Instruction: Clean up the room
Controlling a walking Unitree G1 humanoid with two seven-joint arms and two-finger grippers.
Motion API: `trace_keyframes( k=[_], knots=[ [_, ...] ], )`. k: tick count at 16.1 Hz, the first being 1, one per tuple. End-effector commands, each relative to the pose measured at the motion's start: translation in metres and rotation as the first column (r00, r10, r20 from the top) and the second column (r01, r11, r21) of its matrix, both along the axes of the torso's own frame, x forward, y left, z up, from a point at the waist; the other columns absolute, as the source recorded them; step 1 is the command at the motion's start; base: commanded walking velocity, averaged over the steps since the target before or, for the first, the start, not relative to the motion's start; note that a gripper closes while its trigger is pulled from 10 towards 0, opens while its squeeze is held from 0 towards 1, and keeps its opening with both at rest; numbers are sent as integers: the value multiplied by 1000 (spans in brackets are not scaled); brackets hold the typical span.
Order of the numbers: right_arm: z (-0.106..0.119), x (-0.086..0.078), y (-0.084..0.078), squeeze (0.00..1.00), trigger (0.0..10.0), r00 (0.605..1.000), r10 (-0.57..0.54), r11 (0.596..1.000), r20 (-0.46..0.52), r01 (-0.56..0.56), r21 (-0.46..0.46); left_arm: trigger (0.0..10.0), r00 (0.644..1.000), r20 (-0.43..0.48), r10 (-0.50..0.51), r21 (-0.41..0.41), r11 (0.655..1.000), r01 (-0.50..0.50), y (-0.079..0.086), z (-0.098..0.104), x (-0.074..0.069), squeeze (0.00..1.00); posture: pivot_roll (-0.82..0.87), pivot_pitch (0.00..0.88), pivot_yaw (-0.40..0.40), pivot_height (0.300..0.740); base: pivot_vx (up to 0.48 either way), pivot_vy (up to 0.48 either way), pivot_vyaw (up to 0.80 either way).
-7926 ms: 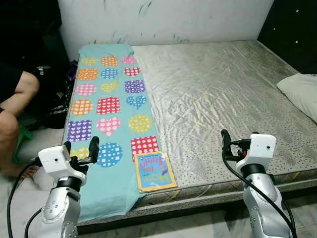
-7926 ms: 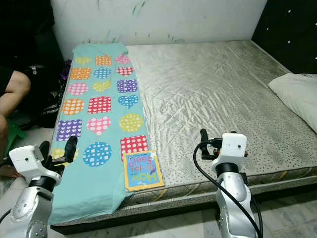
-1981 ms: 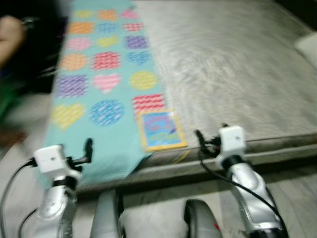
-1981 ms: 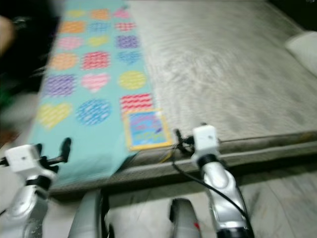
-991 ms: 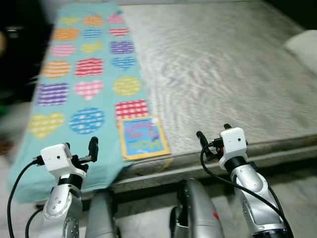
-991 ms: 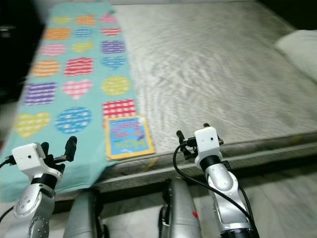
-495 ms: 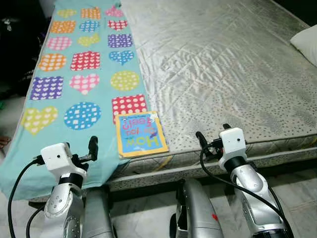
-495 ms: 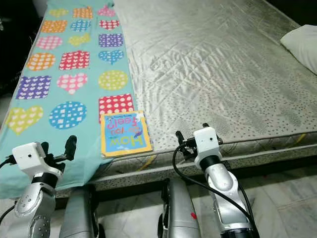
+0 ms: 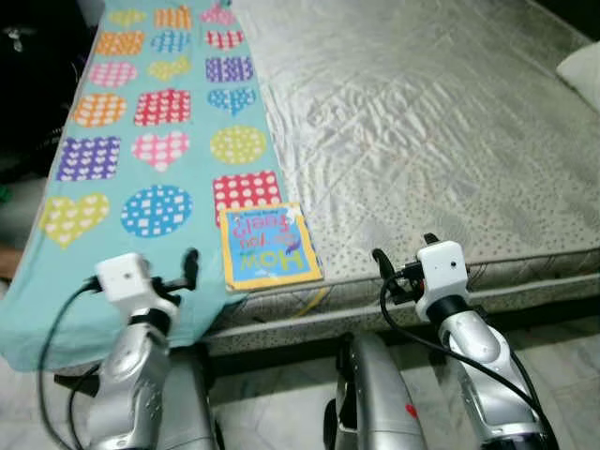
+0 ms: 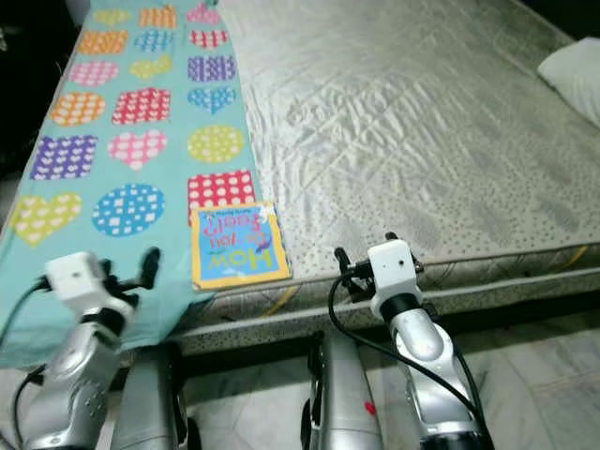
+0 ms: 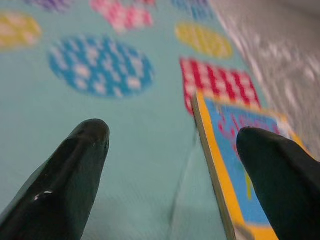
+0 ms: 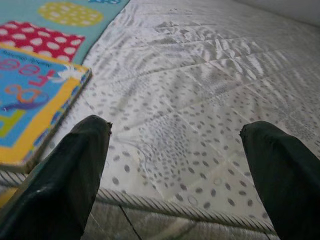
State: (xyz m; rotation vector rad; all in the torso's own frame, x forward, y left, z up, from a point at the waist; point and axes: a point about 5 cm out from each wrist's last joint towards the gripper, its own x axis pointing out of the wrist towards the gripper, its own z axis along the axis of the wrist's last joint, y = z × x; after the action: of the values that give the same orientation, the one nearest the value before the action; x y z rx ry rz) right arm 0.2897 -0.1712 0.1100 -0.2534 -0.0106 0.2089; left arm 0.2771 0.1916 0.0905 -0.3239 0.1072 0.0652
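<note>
Book [image 9: 269,245] lies flat, title upside-down, between open empty left gripper [image 11: 172,150] and right gripper [image 12: 180,150].

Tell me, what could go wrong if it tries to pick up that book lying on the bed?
The children's book lies flat at the mattress edge, partly on the teal patterned sheet. The open left pincer might pinch the sheet along with the book and drag it off the bed. A nudge could also slide the book over the edge to the floor. The right pincer, open nearby, might bump the mattress.
</note>
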Motion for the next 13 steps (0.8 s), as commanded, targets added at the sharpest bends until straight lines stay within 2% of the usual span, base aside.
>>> trace_keyframes(
  k=[1,2,5,7,11,13],
  knots=[
    [5,-3,-6,0,10000,1000,-6,1000,27,6,-19,10000,998,-48,-29,-16,999,28,-2,-8,0,0,-107,163,-28,494,0,0,0],
    [6,-5,-13,0,10000,999,-24,999,22,24,-26,10000,996,-69,-59,-28,998,57,-4,-9,4,0,-109,159,-41,494,0,0,0],
    [12,-8,-22,0,10000,999,-27,999,32,28,-38,10000,984,-139,-112,-49,993,106,-6,-15,8,0,-106,173,-56,494,0,0,0],
    [12,-12,-30,0,10000,999,-43,998,23,44,-41,10000,985,-96,-141,-68,989,134,-9,-6,14,0,-108,181,-47,494,0,0,0],
    [11,-18,-26,0,10000,999,-32,999,15,32,-37,10000,977,-56,-204,-100,975,198,-19,8,17,0,-119,188,-44,494,0,0,0],
    [11,-19,-23,0,10000,1000,-24,999,14,25,-37,10000,976,-77,-205,-108,975,196,-20,3,19,0,-121,186,-48,494,0,0,0]
  ],
)
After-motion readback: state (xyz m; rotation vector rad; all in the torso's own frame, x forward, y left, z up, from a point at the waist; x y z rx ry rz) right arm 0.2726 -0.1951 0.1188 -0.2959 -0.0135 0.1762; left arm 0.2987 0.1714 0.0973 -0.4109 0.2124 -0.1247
